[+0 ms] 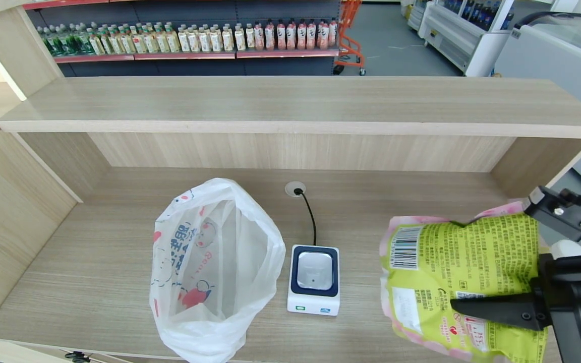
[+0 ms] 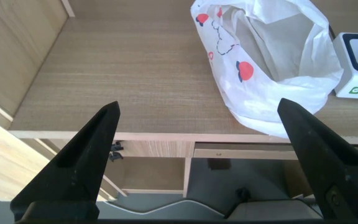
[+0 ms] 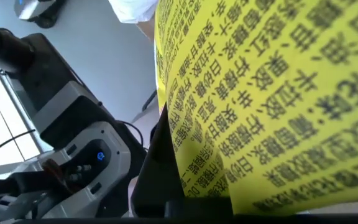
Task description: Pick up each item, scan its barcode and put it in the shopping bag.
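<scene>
- Counter: wooden recess, walled at the back and both sides. There is open board ahead of the left gripper, which hangs fingers spread wide over the front edge.
- Shopping bag: white, mouth open, just ahead and right of the left gripper. Its base is cut off.
- Snack pouch: green, pinched at one end by the right gripper. The barcode is at the end away from the gripper. The rear finger is hidden.
- Scanner: left of the right gripper, between bag and pouch.
- Cable: runs from the scanner to a counter port.
</scene>
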Tool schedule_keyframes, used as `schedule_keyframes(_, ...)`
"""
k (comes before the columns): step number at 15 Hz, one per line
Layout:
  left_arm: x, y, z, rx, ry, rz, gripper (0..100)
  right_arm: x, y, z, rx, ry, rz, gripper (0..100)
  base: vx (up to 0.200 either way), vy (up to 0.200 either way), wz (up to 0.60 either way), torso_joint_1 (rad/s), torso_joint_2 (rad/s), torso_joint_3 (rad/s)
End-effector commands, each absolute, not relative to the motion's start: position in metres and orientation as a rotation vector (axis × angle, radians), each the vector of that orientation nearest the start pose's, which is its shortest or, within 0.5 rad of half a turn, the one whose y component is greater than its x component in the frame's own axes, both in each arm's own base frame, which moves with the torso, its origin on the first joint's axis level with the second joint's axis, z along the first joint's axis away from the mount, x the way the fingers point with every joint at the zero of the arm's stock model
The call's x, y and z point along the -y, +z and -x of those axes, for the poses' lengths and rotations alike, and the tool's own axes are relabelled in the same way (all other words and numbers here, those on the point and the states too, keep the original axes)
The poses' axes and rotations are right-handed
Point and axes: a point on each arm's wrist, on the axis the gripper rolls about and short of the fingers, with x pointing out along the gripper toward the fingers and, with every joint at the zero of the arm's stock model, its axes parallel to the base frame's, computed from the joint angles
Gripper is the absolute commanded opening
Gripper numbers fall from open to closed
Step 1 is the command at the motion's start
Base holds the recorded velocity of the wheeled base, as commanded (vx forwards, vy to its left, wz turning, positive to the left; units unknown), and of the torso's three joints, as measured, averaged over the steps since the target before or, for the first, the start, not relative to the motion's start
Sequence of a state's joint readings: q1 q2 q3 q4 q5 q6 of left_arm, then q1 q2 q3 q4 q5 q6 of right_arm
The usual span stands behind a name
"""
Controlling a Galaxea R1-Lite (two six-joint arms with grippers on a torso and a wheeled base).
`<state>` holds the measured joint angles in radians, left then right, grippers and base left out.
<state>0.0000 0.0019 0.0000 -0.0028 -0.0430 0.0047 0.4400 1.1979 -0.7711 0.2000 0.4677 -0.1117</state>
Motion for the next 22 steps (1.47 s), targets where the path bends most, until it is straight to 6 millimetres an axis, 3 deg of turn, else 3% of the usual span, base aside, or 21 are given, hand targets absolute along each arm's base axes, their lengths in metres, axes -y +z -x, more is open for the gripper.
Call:
schedule_keyframes(1, 0.001, 0.076, 0.023, 0.002, -0.044, -0.005, 100, -0.081, 0.227, -0.145, -0.570, 0.932, 0.130, 0, 0.000, 0.000, 0.00, 0.000, 0.00, 0.000)
schedule_keyframes(8, 0.001, 0.076, 0.023, 0.002, -0.043, -0.008, 100, -0.093, 0.260, -0.135, -0.473, 1.026, 0.187, 0, 0.000, 0.000, 0.00, 0.000, 0.00, 0.000)
schedule_keyframes(15, 0.001, 0.076, 0.023, 0.003, -0.043, -0.017, 100, -0.099, 0.263, -0.130, -0.471, 1.067, 0.205, 0, 0.000, 0.000, 0.00, 0.000, 0.00, 0.000)
schedule_keyframes(22, 0.001, 0.076, 0.023, 0.003, -0.043, -0.012, 100, -0.096, 0.260, -0.127, -0.507, 1.030, 0.206, 0, 0.000, 0.200, 0.00, 0.000, 0.00, 0.002)
